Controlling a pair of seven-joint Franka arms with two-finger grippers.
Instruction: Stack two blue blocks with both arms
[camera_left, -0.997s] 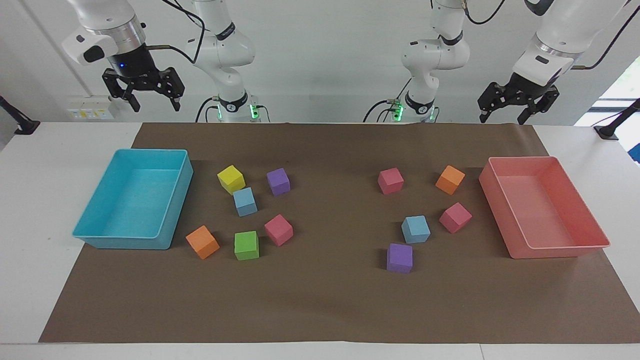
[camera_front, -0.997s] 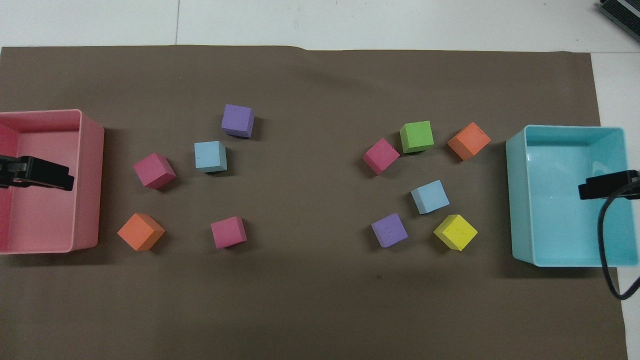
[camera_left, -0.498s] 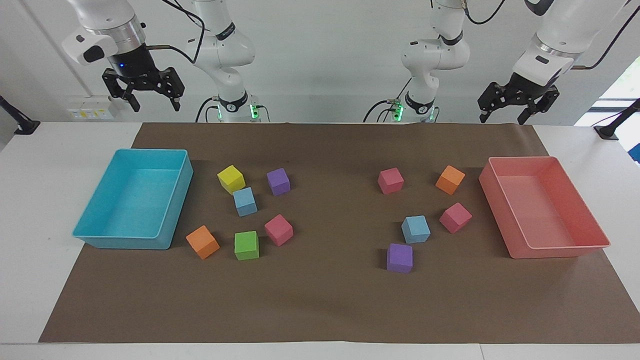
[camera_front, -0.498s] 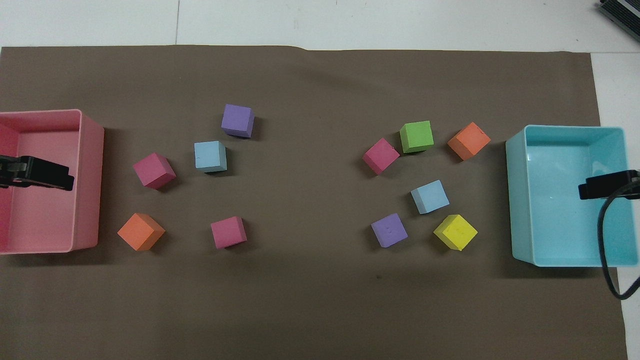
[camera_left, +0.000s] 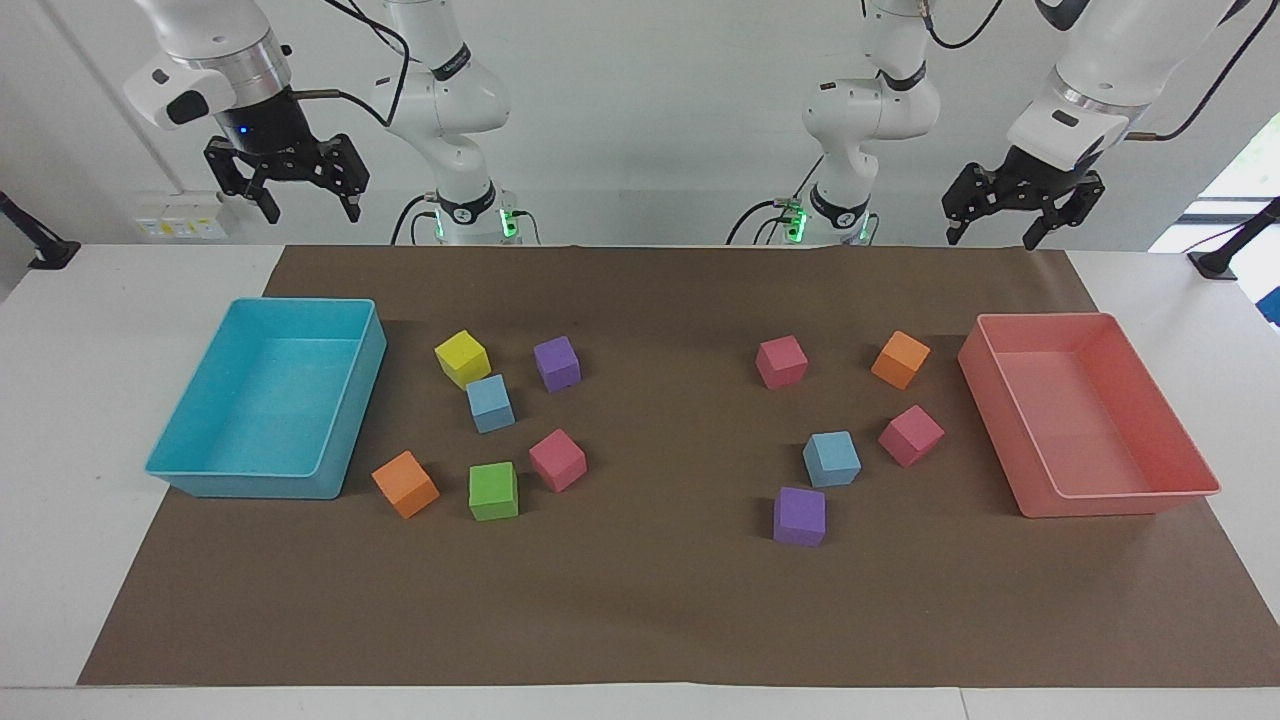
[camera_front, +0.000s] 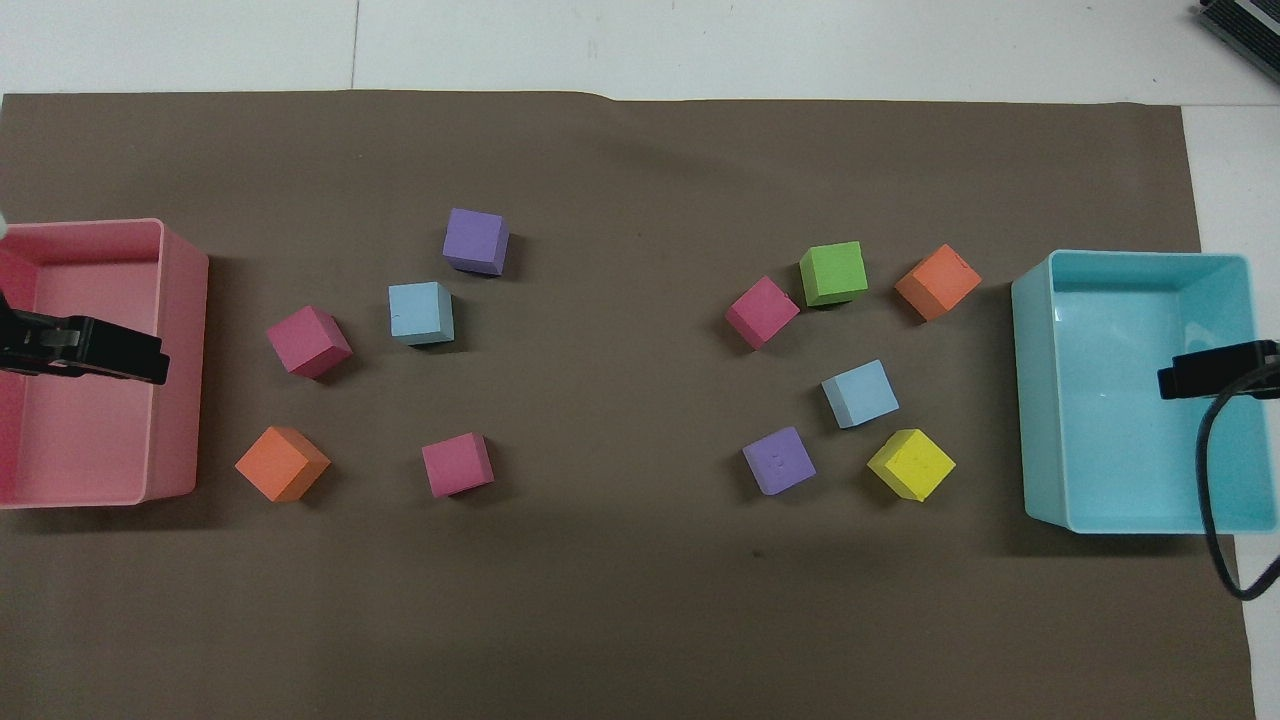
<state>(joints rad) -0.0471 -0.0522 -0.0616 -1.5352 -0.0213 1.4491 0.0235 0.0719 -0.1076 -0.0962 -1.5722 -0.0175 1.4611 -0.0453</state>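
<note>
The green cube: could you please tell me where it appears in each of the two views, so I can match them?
Facing view: the green cube sits low in the cluster beside the turquoise tray, between an orange cube and a pink cube.
Overhead view: the green cube lies high in that cluster, between the same two cubes.
Shared landmark: the turquoise tray.

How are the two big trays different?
The turquoise tray is blue-green and sits at the right arm's end of the table; the pink tray is pink and sits at the left arm's end. The turquoise tray has an orange cube beside it that is farther from the robots than the orange cube beside the pink tray. Both are empty, open-topped rectangles.
</note>
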